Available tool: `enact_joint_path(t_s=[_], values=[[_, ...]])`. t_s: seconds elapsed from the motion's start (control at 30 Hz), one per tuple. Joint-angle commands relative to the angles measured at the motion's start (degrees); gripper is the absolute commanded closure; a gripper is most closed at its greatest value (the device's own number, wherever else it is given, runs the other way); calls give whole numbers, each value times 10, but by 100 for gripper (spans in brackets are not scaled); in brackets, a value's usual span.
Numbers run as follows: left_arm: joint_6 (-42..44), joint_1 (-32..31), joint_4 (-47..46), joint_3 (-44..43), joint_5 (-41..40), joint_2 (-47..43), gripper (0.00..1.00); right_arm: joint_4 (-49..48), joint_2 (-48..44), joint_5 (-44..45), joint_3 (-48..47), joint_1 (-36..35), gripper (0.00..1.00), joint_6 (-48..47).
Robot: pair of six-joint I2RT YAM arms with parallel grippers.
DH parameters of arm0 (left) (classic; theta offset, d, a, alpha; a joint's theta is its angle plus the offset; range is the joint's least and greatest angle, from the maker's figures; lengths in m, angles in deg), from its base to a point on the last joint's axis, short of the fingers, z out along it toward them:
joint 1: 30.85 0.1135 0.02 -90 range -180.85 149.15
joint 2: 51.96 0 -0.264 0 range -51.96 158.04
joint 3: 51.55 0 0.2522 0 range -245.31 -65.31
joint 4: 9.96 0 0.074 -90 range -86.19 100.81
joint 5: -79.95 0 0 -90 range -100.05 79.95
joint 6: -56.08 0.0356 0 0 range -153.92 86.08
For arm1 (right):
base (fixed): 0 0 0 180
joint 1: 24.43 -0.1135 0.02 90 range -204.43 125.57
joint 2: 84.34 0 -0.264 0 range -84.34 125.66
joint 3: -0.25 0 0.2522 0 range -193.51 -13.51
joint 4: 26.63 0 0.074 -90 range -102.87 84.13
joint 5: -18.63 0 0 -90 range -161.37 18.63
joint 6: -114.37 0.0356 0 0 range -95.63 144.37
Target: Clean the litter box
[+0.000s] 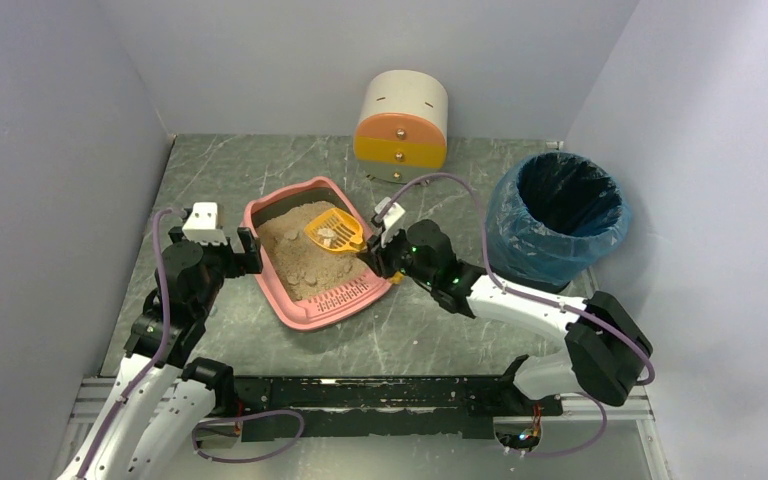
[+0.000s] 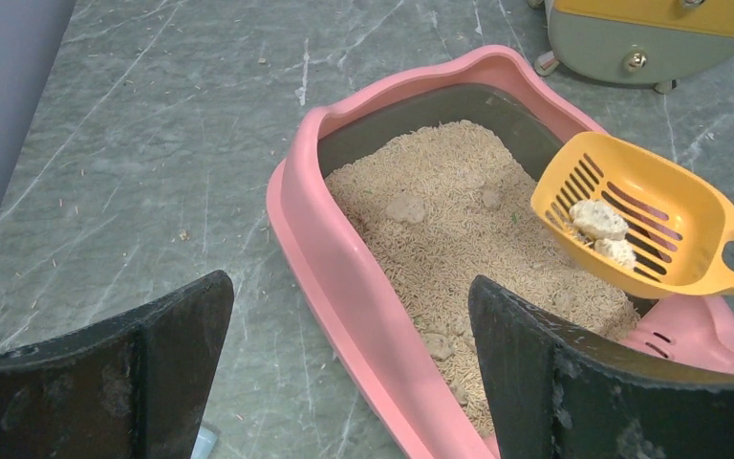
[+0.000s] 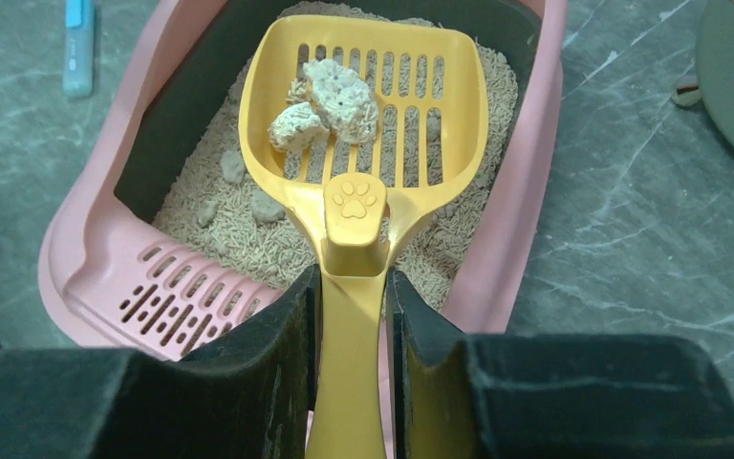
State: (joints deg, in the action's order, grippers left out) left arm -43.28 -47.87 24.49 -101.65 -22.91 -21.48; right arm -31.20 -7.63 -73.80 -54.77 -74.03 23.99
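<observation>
Litter box [image 1: 310,312]: sits mid-tabletop [image 1: 410,340], set at an angle, with the cat-ear rim toward the back wall and the slotted ledge [image 3: 186,292] toward the arms. The litter [image 2: 440,220] is beige, and several flat clumps lie on its surface.

Right pincer [image 3: 352,287]: clamped together on the handle of the yellow scoop [image 1: 333,232], just below the paw print. The scoop bowl is held over the right-hand back part of the box, above the litter and roughly level. 2 pale clumps [image 3: 330,96] rest on its slots.

Left pincer [image 2: 349,282]: jaws wide apart with nothing gripped. 1 finger is on the tabletop side of the left rim and the other is at the rim. Cannot tell whether either touches the box.

Surroundings:
- Round bin with blue liner [image 1: 520,250]: right of the box and well apart from it. The right forearm runs across the gap between box and bin.
- Cream-and-orange drawer unit [image 1: 402,125]: behind the box against the back wall, near the cat-ear rim but not touching it.
- Purple cable [image 1: 460,185]: loops above the right wrist, between the drawer unit and the bin.
- Small blue item [image 3: 78,38]: on the tabletop beyond the box's left side; cannot tell what it is.
- Stray grains are scattered on the tabletop around the box.
- Pale walls close in on the left, back and right.
</observation>
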Motion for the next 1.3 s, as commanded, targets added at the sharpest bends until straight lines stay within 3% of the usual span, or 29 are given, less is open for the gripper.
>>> enact_joint_path(t_s=[0.0, 0.2, 0.43, 0.53, 0.63, 0.83, 1.17, 1.27], values=[[8, 1, -18, 1, 0, 0, 3, -4, 0, -93, -9, 20, 100, 69], [7, 1, -12, 3, -8, -10, 3, 49, 21, -130, -55, 24, 100, 80], [2, 1, -12, 0, -1, -1, 3, -71, -13, -46, 32, 21, 100, -109], [2, 1, -11, -2, 3, 3, 3, -95, 0, -60, 49, 13, 100, -212], [1, 1, -17, 2, 6, 0, 3, -218, -5, -99, 103, 11, 100, -254], [1, 1, -8, -3, 3, 5, 3, -224, 2, -23, 115, -13, 100, -372], [2, 1, -14, 1, 7, 5, 3, -243, -10, 29, 126, -45, 100, -444], [1, 1, -18, 0, 12, 8, 3, -233, -7, 45, 119, -51, 100, -416]])
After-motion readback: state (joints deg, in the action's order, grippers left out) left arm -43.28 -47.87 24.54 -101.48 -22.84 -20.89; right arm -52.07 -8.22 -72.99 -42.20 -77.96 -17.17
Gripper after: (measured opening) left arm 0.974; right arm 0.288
